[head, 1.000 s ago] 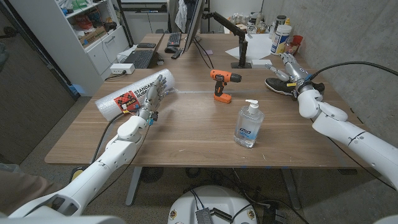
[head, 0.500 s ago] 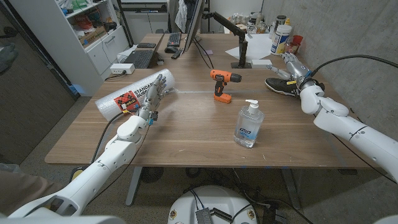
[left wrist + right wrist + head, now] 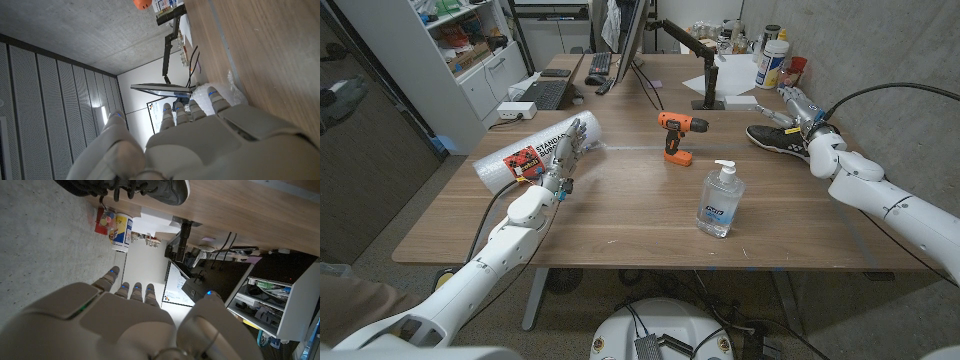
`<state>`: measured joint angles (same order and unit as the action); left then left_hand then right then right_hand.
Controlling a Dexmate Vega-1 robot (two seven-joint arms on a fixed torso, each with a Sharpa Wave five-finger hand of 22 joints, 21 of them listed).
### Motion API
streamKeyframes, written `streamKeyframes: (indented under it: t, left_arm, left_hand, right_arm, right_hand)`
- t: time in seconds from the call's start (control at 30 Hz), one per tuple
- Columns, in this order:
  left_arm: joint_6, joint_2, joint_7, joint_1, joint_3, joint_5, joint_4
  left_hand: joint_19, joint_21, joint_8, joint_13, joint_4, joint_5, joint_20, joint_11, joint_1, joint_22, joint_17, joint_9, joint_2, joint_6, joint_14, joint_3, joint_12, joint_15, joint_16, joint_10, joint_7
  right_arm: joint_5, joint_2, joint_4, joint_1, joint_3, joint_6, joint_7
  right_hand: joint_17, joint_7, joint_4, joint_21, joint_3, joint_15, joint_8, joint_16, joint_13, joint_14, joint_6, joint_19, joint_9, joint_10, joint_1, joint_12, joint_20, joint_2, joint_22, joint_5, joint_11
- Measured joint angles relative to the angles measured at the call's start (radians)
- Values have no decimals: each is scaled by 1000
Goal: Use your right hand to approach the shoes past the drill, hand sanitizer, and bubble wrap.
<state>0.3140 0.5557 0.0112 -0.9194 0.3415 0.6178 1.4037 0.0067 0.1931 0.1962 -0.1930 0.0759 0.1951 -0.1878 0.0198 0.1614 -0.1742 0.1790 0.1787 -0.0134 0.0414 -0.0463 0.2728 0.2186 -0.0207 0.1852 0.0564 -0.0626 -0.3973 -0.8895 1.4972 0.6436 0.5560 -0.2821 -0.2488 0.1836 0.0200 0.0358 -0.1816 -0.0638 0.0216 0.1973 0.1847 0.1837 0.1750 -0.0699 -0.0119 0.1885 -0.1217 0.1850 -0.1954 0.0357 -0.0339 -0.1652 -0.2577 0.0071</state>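
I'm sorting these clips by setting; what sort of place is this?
Probably an office or lab workspace: a dark computer monitor on the wooden table, a black laptop, and white storage shelves.

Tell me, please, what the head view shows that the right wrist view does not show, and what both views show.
The head view alone has the orange drill, the hand sanitizer bottle, the roll of bubble wrap with the left hand beside it, and the wide table top.

The right wrist view alone has the palm of the right hand up close, fingers apart and holding nothing, and the shoelaces.

Both share the black shoe, the right hand, the white container and the monitor.
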Motion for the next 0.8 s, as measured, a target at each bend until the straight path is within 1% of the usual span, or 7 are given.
streamKeyframes:
  t: [0.07,0.1,0.2,0.8]
  left_arm:
    - [0,1,0,0,-1,0,0]
    - [0,1,2,0,-1,0,0]
    - [0,1,2,0,-1,-1,1]
    - [-4,3,7,-2,-1,-4,10]
  left_hand:
    - [0,0,0,0,0,0,0,0,0,0,0,0,0,0,0,0,0,0,0,0,0]
    - [0,0,0,0,0,0,0,0,0,0,0,0,0,0,0,0,0,0,0,0,0]
    - [0,0,0,0,0,0,0,0,0,0,0,0,0,0,0,0,0,0,0,0,0]
    - [0,0,0,0,0,0,0,0,0,0,0,0,0,0,0,0,0,0,0,0,0]
  right_arm:
    - [0,0,0,0,0,-1,1]
    - [0,1,-16,-9,5,-1,1]
    - [-1,2,-29,-15,9,-2,2]
    - [-7,15,-116,-62,46,-20,8]
  right_hand:
    - [0,2,-1,0,1,0,0,0,0,0,-2,0,0,0,0,0,0,0,0,0,0]
    - [0,2,-3,0,3,0,0,0,0,0,-2,0,0,0,0,0,0,0,0,0,0]
    - [0,7,-3,0,3,0,0,0,0,0,4,0,0,0,0,0,0,0,0,0,0]
    - [0,7,-3,0,3,6,0,0,0,-6,4,0,0,4,0,0,0,0,0,0,-4]
